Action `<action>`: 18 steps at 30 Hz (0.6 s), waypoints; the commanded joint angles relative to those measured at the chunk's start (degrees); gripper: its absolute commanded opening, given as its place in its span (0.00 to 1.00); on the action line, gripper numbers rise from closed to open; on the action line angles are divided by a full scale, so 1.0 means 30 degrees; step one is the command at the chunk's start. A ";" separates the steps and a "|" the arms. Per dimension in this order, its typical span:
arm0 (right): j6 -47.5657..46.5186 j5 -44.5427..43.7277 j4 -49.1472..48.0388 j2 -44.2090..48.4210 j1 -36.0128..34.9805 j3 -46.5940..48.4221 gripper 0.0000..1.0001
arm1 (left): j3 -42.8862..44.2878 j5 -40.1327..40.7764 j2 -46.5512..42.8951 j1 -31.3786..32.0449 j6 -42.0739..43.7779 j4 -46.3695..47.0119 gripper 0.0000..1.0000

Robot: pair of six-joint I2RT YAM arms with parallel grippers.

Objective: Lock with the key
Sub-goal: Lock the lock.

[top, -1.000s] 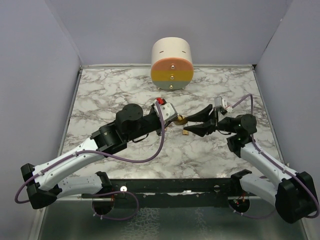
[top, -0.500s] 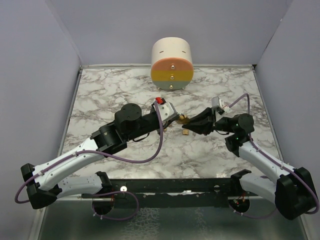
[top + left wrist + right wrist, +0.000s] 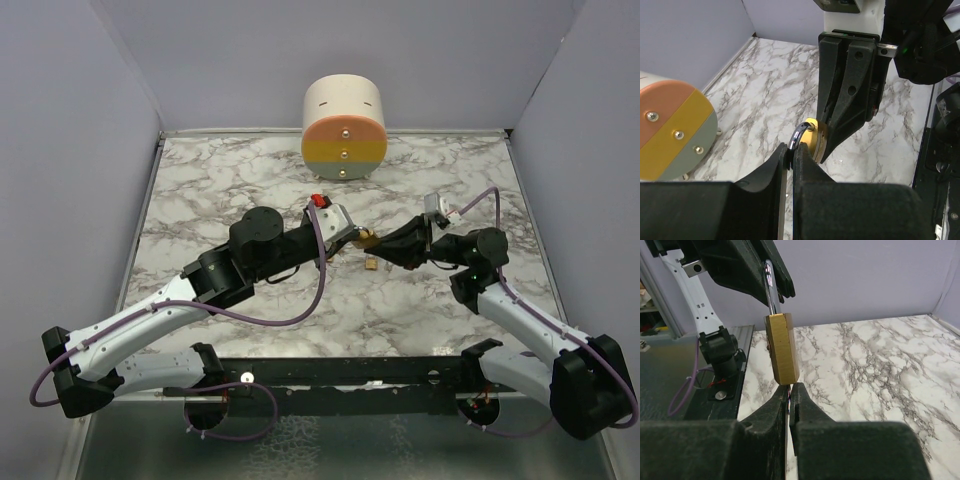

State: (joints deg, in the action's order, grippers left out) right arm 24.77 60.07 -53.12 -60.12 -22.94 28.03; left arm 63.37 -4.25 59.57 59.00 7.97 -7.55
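Observation:
A brass padlock [image 3: 364, 238] hangs in the air over the marble table [image 3: 230, 180], between my two grippers. My left gripper [image 3: 352, 238] is shut on its steel shackle [image 3: 797, 137], also seen in the right wrist view [image 3: 769, 290]. My right gripper [image 3: 790, 387] is shut, its tips right against the bottom end of the padlock's body [image 3: 781, 347]. A thin sliver of the key [image 3: 789, 396] shows between its fingers; the rest is hidden. In the left wrist view the padlock covers part of the right gripper's fingertips.
A cream cylinder with a pink, yellow and green striped face [image 3: 344, 125] stands at the back of the table; it also shows in the left wrist view [image 3: 670, 130]. A small brass piece [image 3: 371, 265] shows just below the right gripper. Purple walls enclose the table.
My right gripper has closed with its tips at the bottom of the padlock. The left arm has held the padlock nearly still.

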 commanded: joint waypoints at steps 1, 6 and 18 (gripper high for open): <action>-0.0659 -0.1191 -0.0186 0.0381 -0.0341 -0.0542 0.02 | 0.0365 0.0856 -0.0549 0.0020 0.0253 0.1913 0.00; -0.1389 -0.2618 0.0846 0.0260 -0.0840 -0.1397 0.02 | 0.0655 0.2969 -0.0985 -0.0009 0.1509 0.2368 0.00; -0.2020 -0.5474 0.1559 -0.0388 -0.2218 -0.2281 0.02 | 0.1932 0.6349 -0.0833 -0.0256 0.2944 -0.0141 0.00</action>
State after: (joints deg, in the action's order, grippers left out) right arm 20.45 49.47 -50.04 -61.76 -28.91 21.06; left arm 66.39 6.26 56.80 58.87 15.05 -6.04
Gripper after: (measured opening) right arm 0.026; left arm 0.056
